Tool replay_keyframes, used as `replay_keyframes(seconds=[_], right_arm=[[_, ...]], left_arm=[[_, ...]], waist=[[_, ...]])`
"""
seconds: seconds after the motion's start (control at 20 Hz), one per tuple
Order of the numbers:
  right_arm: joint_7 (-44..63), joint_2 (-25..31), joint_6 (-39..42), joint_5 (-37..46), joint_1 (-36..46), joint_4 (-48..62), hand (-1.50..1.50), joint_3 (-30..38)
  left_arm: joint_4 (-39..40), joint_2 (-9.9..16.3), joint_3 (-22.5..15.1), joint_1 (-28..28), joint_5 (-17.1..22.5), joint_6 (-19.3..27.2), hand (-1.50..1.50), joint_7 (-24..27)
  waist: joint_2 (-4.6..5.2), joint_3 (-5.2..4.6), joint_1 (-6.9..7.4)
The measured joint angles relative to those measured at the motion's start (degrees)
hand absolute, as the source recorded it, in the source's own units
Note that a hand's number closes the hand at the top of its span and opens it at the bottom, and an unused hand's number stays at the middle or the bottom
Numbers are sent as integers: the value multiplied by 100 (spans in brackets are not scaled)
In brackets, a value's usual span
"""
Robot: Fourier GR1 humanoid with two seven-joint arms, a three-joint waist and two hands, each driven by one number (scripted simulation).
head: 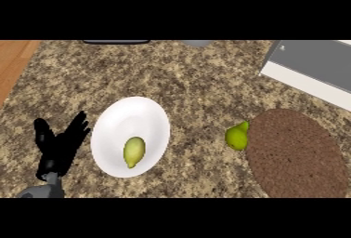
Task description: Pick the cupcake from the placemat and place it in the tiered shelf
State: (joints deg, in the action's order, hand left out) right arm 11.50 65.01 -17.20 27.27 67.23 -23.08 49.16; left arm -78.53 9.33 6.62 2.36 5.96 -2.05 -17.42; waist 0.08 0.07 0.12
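One robot hand (60, 145) shows at the near left of the counter (198, 83), its fingers straight and pointing up, holding nothing. We do not see the right robot hand, and we see no cupcake in the view. Just right of the hand lies a white plate (130, 116) with a yellow-green fruit (133, 152) on it. At the right lies a brown placemat (296, 153), with a green pear (237, 136) touching its left edge. A grey and white shelf (312, 65) stands at the far right.

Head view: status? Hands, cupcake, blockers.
Left hand open, resting left of white plate; right hand out of view. No cupcake visible; brown placemat bare. Pear at placemat's left edge, green fruit on plate.
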Motion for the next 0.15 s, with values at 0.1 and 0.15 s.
replay_keyframes(seconds=[0.1,0.15], right_arm=[[-93,261,296,-194,-203,58,-150,149],[-167,346,400,-278,-301,90,-150,203]], left_arm=[[33,-17,-9,11,-36,25,0,28],[23,-13,-12,35,-19,3,0,-4]], waist=[[1,4,-3],[3,3,3]])
